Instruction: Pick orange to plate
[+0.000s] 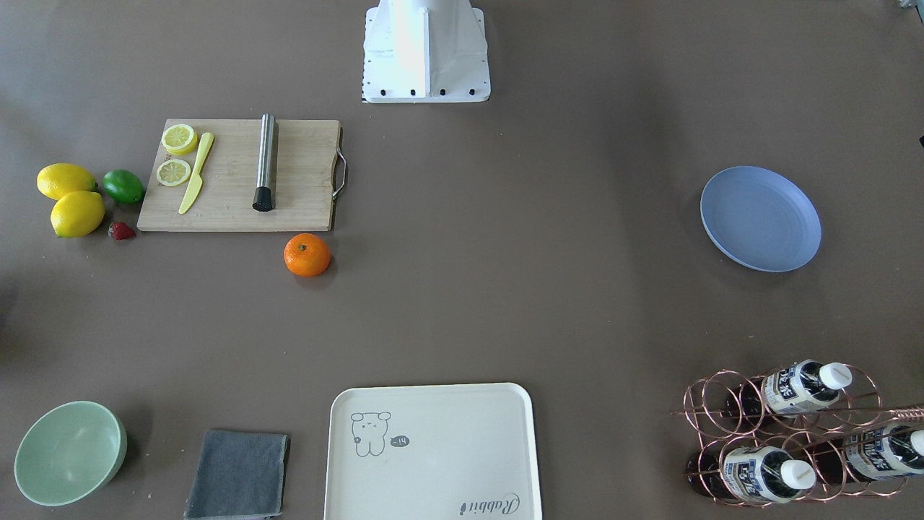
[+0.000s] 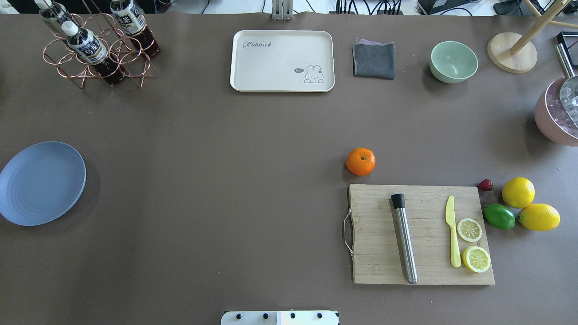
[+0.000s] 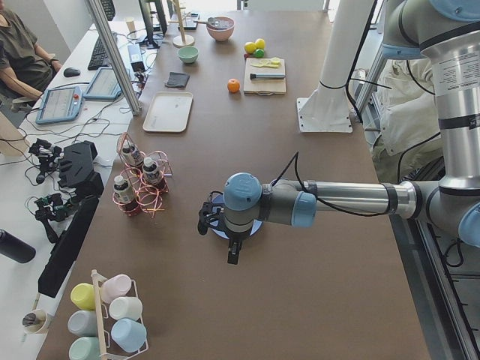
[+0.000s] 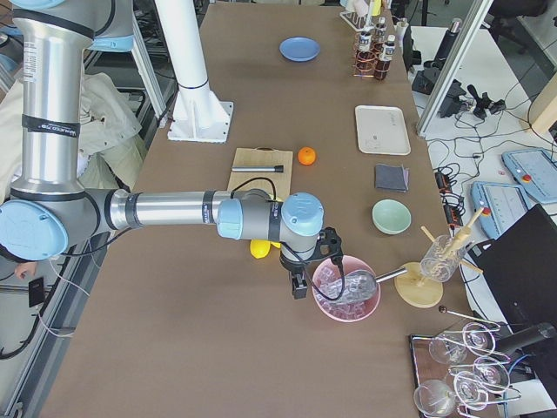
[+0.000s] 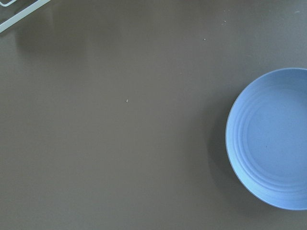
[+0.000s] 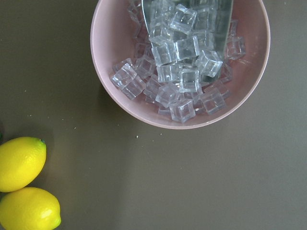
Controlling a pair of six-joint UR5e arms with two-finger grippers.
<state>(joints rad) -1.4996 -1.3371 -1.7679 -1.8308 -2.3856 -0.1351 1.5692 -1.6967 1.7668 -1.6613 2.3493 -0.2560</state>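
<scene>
The orange (image 2: 361, 161) lies on the brown table just beyond the far edge of the cutting board (image 2: 420, 234); it also shows in the front view (image 1: 307, 254). The blue plate (image 2: 40, 183) sits bare at the table's left end, and the left wrist view has the plate (image 5: 273, 139) at its right edge. My left gripper (image 3: 234, 255) hangs beside the plate, far from the orange. My right gripper (image 4: 298, 283) hovers by a pink bowl of ice (image 6: 180, 62) at the right end. Both grippers show only in the side views, so I cannot tell if they are open or shut.
The board carries a steel muddler (image 2: 404, 237), a yellow knife and lemon halves. Two lemons (image 2: 518, 192), a lime (image 2: 499, 215) and a strawberry lie to its right. At the far edge stand a cream tray (image 2: 282, 61), grey cloth, green bowl (image 2: 453, 62) and bottle rack (image 2: 97, 45).
</scene>
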